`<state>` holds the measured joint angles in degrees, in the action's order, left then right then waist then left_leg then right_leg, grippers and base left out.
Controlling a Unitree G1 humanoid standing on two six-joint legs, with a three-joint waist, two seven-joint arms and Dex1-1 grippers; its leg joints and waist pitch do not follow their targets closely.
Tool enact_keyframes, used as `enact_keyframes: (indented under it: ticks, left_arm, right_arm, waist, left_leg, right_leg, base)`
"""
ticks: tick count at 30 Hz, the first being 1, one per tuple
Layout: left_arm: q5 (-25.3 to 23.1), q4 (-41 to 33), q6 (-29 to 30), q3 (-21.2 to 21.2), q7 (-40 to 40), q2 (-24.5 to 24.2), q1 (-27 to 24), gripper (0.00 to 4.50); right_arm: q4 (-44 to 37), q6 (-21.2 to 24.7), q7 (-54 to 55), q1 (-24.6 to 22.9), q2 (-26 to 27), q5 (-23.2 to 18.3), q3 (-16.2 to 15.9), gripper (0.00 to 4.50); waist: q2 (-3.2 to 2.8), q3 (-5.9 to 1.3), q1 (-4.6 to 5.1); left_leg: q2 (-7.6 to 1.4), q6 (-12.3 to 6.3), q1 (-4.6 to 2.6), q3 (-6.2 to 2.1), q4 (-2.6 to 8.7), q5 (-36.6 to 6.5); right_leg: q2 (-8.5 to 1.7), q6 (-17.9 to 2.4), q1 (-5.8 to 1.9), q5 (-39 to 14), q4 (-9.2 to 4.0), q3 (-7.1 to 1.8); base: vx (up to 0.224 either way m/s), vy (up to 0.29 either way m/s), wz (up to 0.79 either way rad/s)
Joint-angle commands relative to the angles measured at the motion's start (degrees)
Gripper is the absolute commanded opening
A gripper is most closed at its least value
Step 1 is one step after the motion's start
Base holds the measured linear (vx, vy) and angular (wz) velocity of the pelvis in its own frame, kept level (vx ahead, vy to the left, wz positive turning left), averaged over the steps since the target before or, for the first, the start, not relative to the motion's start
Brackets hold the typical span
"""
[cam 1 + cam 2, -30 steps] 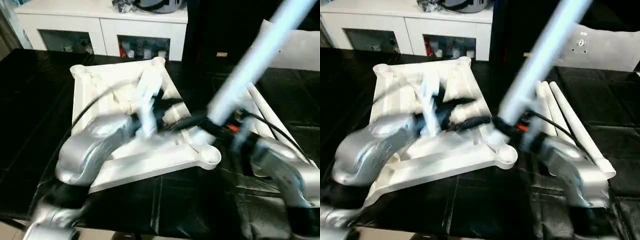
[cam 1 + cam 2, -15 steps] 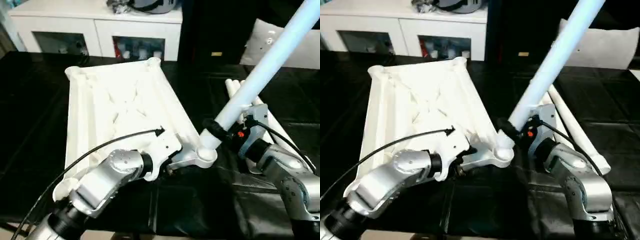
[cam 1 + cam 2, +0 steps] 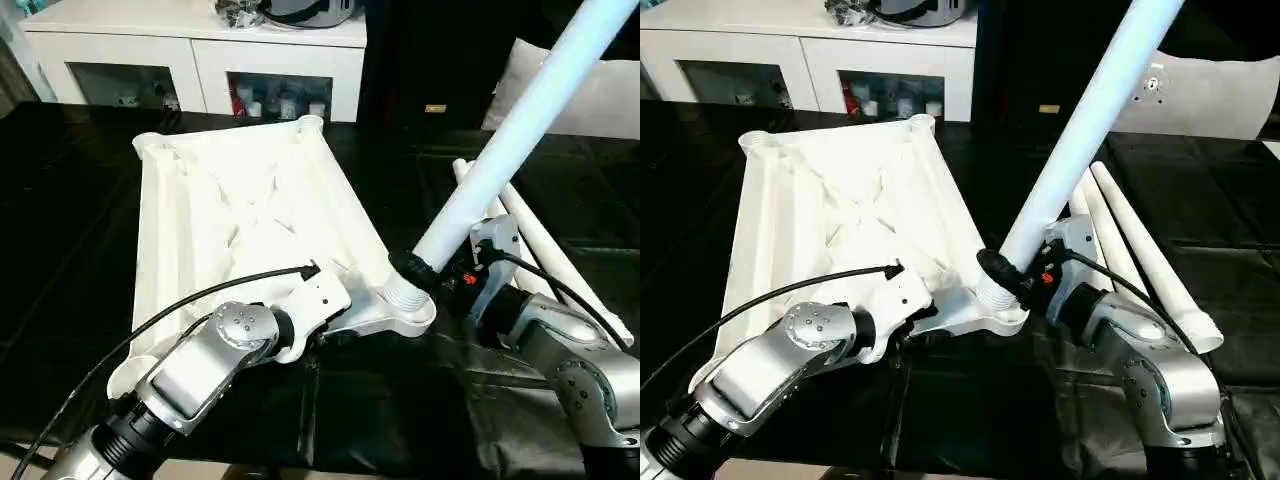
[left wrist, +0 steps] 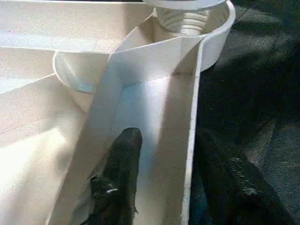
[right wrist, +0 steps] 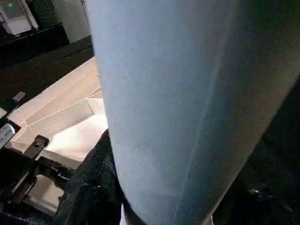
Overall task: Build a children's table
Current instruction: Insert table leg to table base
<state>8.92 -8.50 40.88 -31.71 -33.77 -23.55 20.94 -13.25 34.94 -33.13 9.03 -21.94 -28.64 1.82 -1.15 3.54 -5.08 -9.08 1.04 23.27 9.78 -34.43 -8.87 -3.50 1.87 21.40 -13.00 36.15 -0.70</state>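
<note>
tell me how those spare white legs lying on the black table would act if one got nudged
The spare legs are round tubes lying flat, so one would probably roll. They taper, so it would likely curve rather than roll straight. They look like hollow plastic, so likely light and stiff. They lie close together on the black table, so a nudged one may bump its neighbour.

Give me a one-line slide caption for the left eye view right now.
Right gripper seats a tilted white leg into the upturned tabletop's near corner socket while the left gripper straddles its rim.
</note>
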Motion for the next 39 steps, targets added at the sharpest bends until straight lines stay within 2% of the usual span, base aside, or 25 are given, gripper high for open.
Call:
enact_keyframes:
  ticks: [1,2,3,6,7,13,14,17,19,20,21,22,23,27,31,32,34,37,39]
  left_arm:
    - [0.14,-0.8,0.05,0.47,-0.67,-0.08,0.13,1.7]
    - [-0.29,-0.48,-0.03,0.07,-1.21,-0.17,0.27,1.49]
    - [-0.47,-0.32,-0.08,-0.1,-1.32,-0.25,0.33,1.39]
    - [-1.13,0.52,-0.45,-0.54,-1.63,-0.37,0.58,1.33]
    - [-1.48,1.98,-1.02,-0.49,-1.89,-0.15,0.86,1.17]
    - [-1.56,6.41,-4.98,0.64,-3.48,0.52,2.31,0.73]
    - [-1.49,7.28,-6.07,0.97,-4.24,0.57,2.66,0.55]
    - [-1.11,12.02,-13.44,1.73,-10.23,-0.96,4.87,0.44]
    - [-1.0,13.12,-15.04,1.89,-11.67,-1.33,5.32,0.27]
    - [-1.13,14.09,-15.82,1.9,-12.51,-1.56,5.82,0.19]
    - [-0.93,15.54,-18.64,1.87,-15.06,-2.2,6.42,0.13]
    - [-0.82,16.6,-20.55,1.85,-16.72,-2.57,6.84,0.06]
    - [-0.64,18.09,-23.36,1.57,-19.95,-3.5,7.69,0.02]
    - [-1.67,20.5,-24.22,1.3,-20.75,-3.71,8.79,0.0]
    - [-2.71,23.47,-27.98,1.12,-22.32,-3.54,9.57,0.0]
    - [-4.17,25.43,-30.97,0.59,-22.67,-3.71,10.15,0.0]
    - [-4.38,25.88,-31.33,0.56,-22.7,-3.69,10.28,0.0]
    - [-4.04,27.04,-32.56,0.81,-24.44,-3.49,10.51,0.0]
    - [-4.09,27.06,-32.91,1.01,-25.33,-3.37,10.36,0.0]
  right_arm:
    - [-0.54,-0.1,-0.58,0.24,-0.71,0.31,0.15,1.91]
    - [-0.24,-0.5,-0.84,0.31,-0.92,0.68,-0.08,1.91]
    - [-0.17,-0.67,-0.9,0.37,-0.95,0.78,-0.17,1.91]
    - [-0.16,-0.89,-1.0,0.46,-0.92,0.79,-0.2,1.91]
    - [-0.26,-0.95,-1.06,0.45,-0.9,0.69,-0.19,1.91]
    - [-0.1,-1.06,-1.31,0.49,-0.97,0.5,-0.28,1.91]
    - [0.05,-1.06,-1.47,0.59,-1.04,0.56,-0.33,1.91]
    - [0.93,-0.59,-2.86,1.21,-2.17,1.23,-1.55,1.91]
    - [1.17,-0.45,-3.16,1.38,-2.42,1.36,-1.85,1.91]
    - [1.47,-0.42,-3.38,1.63,-2.55,1.48,-2.02,1.91]
    - [2.06,-0.31,-3.47,2.03,-2.65,1.77,-2.3,1.91]
    - [2.48,-0.27,-3.54,2.31,-2.69,1.98,-2.47,1.91]
    - [3.66,-0.37,-3.6,3.16,-2.67,2.56,-2.92,1.91]
    - [5.96,-0.52,-3.99,4.67,-2.83,3.53,-4.05,1.91]
    - [8.28,-0.81,-4.42,6.17,-2.9,4.67,-5.15,1.91]
    - [9.62,-0.27,-5.12,7.22,-3.01,5.06,-5.88,1.91]
    - [9.87,0.14,-5.55,7.5,-3.17,5.09,-6.23,1.91]
    - [11.13,0.49,-6.55,8.52,-3.2,5.53,-7.45,1.91]
    - [12.31,0.03,-6.62,8.93,-2.99,6.14,-8.08,1.91]
  waist:
    - [0.3,-3.73,0.0]
    - [0.14,-3.77,-0.04]
    - [0.25,-3.77,0.02]
    - [0.18,-3.8,0.0]
    - [0.05,-3.77,0.0]
    - [0.09,-3.55,0.02]
    - [0.13,-3.62,0.05]
    - [0.03,-3.65,-0.02]
    - [0.13,-3.67,0.07]
    - [0.42,-3.75,0.16]
    - [0.2,-3.76,0.1]
    - [0.27,-3.74,0.16]
    - [0.21,-3.8,0.07]
    - [0.18,-3.93,-0.18]
    - [0.27,-4.13,-0.29]
    - [0.84,-4.13,-0.3]
    - [0.6,-4.06,-0.3]
    - [0.94,-4.04,-0.31]
    - [0.7,-4.05,-0.28]
  left_leg:
    - [-3.01,3.01,-2.04,-1.22,4.53,-15.88]
    - [-3.01,3.05,-2.07,-1.26,4.52,-15.8]
    - [-2.99,3.03,-2.0,-1.23,4.53,-15.74]
    - [-3.01,2.9,-2.01,-1.26,4.52,-15.65]
    - [-3.02,2.93,-2.01,-1.28,4.53,-15.77]
    - [-2.92,3.57,-2.1,-1.38,4.74,-18.76]
    - [-3.01,3.81,-2.16,-1.42,4.79,-19.02]
    - [-2.97,3.88,-2.22,-1.46,4.85,-19.34]
    - [-2.93,3.93,-1.99,-1.5,4.93,-19.2]
    - [-3.0,3.96,-1.97,-1.44,4.95,-18.94]
    - [-3.08,3.84,-2.05,-1.41,4.91,-18.84]
    - [-2.92,3.65,-2.08,-1.28,4.75,-19.05]
    - [-2.99,3.72,-2.13,-1.3,4.77,-18.92]
    - [-3.21,3.68,-2.41,-1.01,4.68,-17.62]
    - [-3.2,3.15,-2.11,-0.9,4.57,-15.1]
    - [-3.16,2.35,-1.9,-0.79,4.48,-13.85]
    - [-3.23,2.27,-2.02,-0.74,4.47,-14.2]
    - [-3.31,2.28,-2.08,-0.68,4.47,-14.52]
    - [-3.42,2.45,-2.13,-0.78,4.54,-14.64]
  right_leg:
    - [-3.52,-10.08,-0.65,-11.2,-4.93,-1.06]
    - [-3.5,-10.09,-0.64,-10.94,-4.89,-1.05]
    - [-3.47,-10.11,-0.69,-10.52,-4.89,-1.04]
    - [-3.48,-10.27,-0.72,-9.86,-4.82,-1.03]
    - [-3.49,-10.35,-0.68,-9.92,-4.83,-1.04]
    - [-3.64,-9.52,-0.5,-14.85,-5.35,-1.08]
    - [-3.69,-9.3,-0.49,-15.26,-5.28,-1.1]
    - [-3.68,-8.9,-0.35,-15.92,-5.5,-1.12]
    - [-3.73,-8.91,-0.45,-15.32,-5.37,-1.1]
    - [-3.73,-9.12,-0.48,-14.57,-5.24,-1.04]
    - [-3.83,-9.5,-0.4,-14.08,-5.11,-1.08]
    - [-3.84,-9.69,-0.25,-14.96,-5.29,-1.12]
    - [-3.93,-9.77,-0.3,-14.97,-5.27,-1.15]
    - [-3.8,-10.73,-0.08,-12.23,-4.93,-1.14]
    - [-3.76,-11.8,-0.41,-7.65,-4.43,-0.99]
    - [-3.91,-11.95,-0.7,-6.92,-4.38,-1.0]
    - [-3.98,-11.98,-0.54,-7.88,-4.46,-1.02]
    - [-4.04,-11.88,-0.56,-9.67,-4.52,-1.04]
    - [-4.05,-11.98,-0.47,-9.52,-4.42,-1.0]
  base:
    - [0.0,0.0,0.0]
    - [0.0,0.0,0.0]
    - [0.0,0.0,0.0]
    - [0.0,0.0,0.0]
    - [0.0,0.0,0.0]
    - [0.0,0.0,0.0]
    - [0.0,0.0,0.0]
    - [0.0,0.0,0.0]
    - [0.0,0.0,0.0]
    - [0.0,0.0,0.0]
    - [0.0,0.0,0.0]
    - [0.0,0.0,0.0]
    - [0.0,0.0,0.0]
    - [0.0,0.0,0.0]
    - [0.0,0.0,0.0]
    - [0.0,0.0,0.0]
    - [0.0,0.0,0.0]
    - [0.0,0.0,0.0]
    - [0.0,0.0,0.0]
